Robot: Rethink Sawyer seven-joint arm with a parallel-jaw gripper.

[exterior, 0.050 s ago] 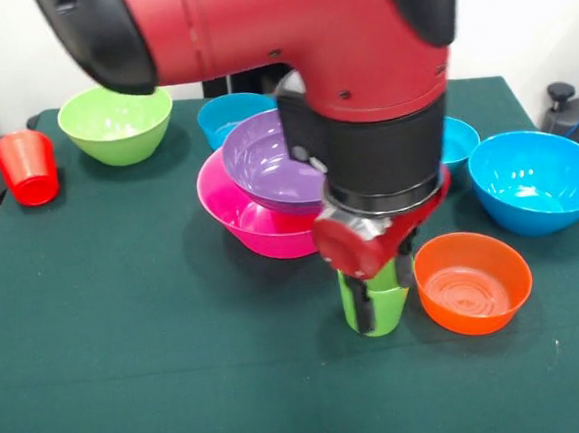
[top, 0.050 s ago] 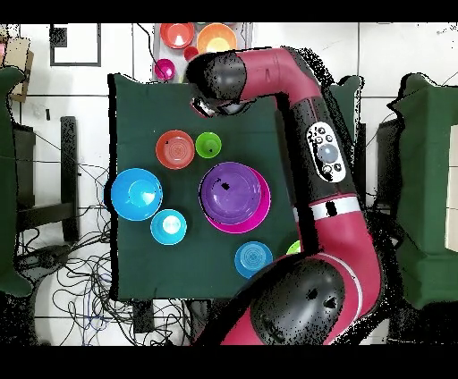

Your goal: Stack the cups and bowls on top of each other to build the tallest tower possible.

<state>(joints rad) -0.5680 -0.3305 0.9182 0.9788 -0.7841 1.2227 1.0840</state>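
Lime green cup (exterior, 0.050 s ago: 381,310) stands upright on the table, beside the orange bowl (exterior, 0.050 s ago: 472,282). Gripper (exterior, 0.050 s ago: 378,295) fingers straddle its rim, apparently clamped on it. Recommend a straight vertical lift, clearing the purple bowl (exterior, 0.050 s ago: 268,161) nested in the hot pink bowl (exterior, 0.050 s ago: 248,224).

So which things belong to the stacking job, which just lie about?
Job: hot pink bowl, purple bowl, lime green bowl, large blue bowl, two cyan bowls, orange bowl, red cup, lime green cup.
Lying about: floor cables, bowls beyond the table.
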